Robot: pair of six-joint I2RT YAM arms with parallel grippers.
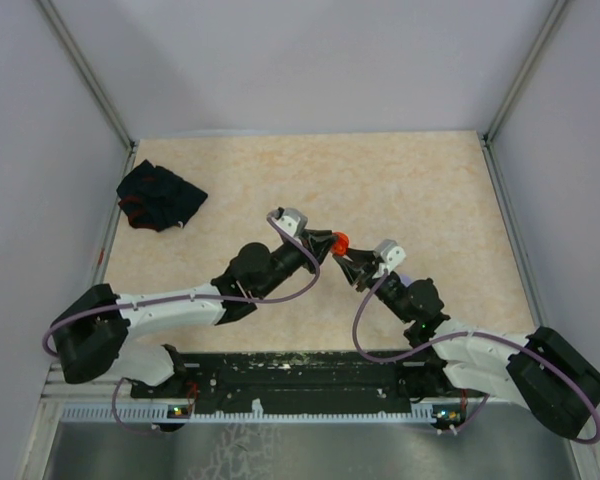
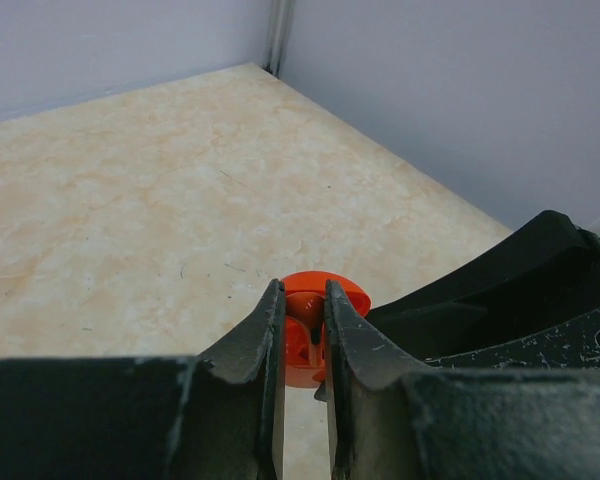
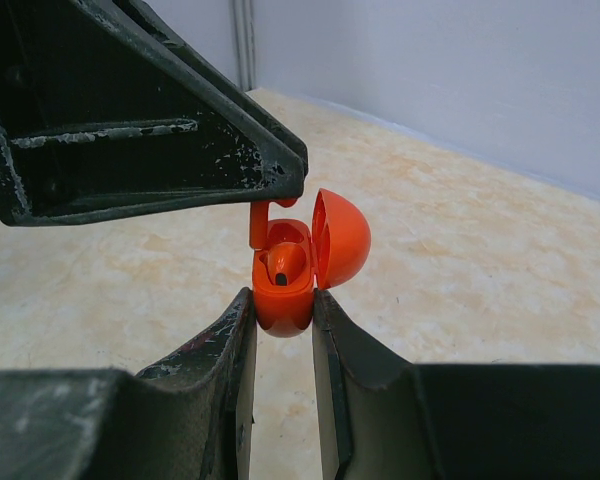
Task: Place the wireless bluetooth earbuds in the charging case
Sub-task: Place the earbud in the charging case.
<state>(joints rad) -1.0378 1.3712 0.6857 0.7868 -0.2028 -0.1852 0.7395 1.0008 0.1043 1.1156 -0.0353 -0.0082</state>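
An orange-red charging case is held above the table with its rounded lid hinged open; my right gripper is shut on its lower body. One orange earbud sits in the case's well. A second orange earbud hangs by its stem at the case's left rim, pinched in my left gripper, whose fingers reach in from the upper left. In the top view both grippers meet at the case over mid-table. Seen from the left wrist, the earbud shows between the jaws, with the lid behind.
A black cloth with red marks lies at the back left of the beige table. Pale walls enclose the table on three sides. The right arm's black fingers fill the right of the left wrist view.
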